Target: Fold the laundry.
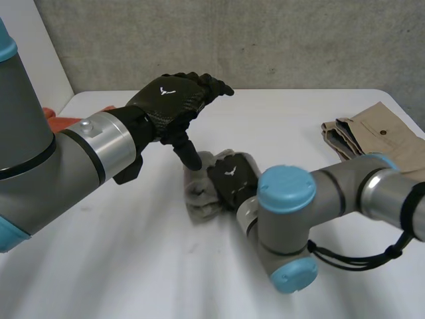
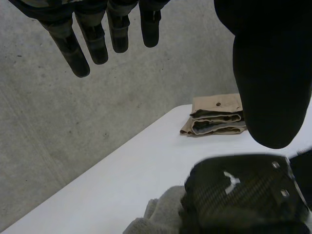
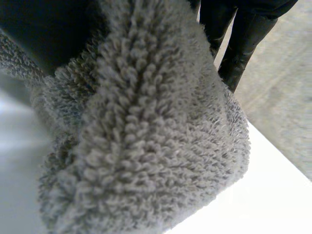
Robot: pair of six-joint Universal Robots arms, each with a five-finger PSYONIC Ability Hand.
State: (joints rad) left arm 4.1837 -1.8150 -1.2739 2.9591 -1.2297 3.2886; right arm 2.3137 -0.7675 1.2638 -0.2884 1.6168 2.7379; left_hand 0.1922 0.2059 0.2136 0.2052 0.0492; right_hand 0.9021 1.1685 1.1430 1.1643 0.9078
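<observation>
A small grey terry towel [image 1: 199, 194] lies bunched near the middle of the white table [image 1: 133, 252]. My right hand [image 1: 232, 178] grips it. In the right wrist view the towel [image 3: 146, 136] is squeezed into a thick fold between the thumb and the fingers [image 3: 241, 44]. My left hand [image 1: 172, 100] hovers just above and behind the towel, fingers straight, with its thumb pointing down at the towel's far edge. In the left wrist view its thumb [image 2: 273, 73] hangs over my right hand [image 2: 243, 195] and the towel [image 2: 163, 214].
A folded beige garment [image 1: 372, 133] lies at the table's far right, and it also appears as a folded beige stack [image 2: 217, 117] in the left wrist view. An orange cloth [image 1: 63, 119] peeks out behind my left arm at the far left. A grey wall stands behind the table.
</observation>
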